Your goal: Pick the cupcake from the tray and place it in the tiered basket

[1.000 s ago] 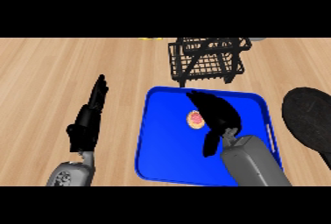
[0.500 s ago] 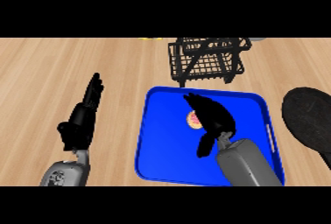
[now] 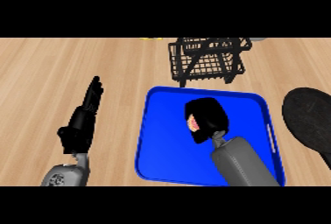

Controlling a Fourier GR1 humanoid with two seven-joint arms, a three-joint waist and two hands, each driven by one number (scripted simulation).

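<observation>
Head view: the right hand (image 3: 208, 117) curls over the cupcake (image 3: 192, 124) on the blue tray (image 3: 161, 144); better it lift straight up, then cross to the tiered basket (image 3: 208, 59); left hand (image 3: 82, 118) rests, fingers straight.

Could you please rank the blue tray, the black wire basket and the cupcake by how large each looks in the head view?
1. Blue tray, clearly the largest.
2. Black wire basket, smaller, though it sits farther from the camera.
3. Cupcake, smallest; the right hand curled over it hides most of it.
</observation>
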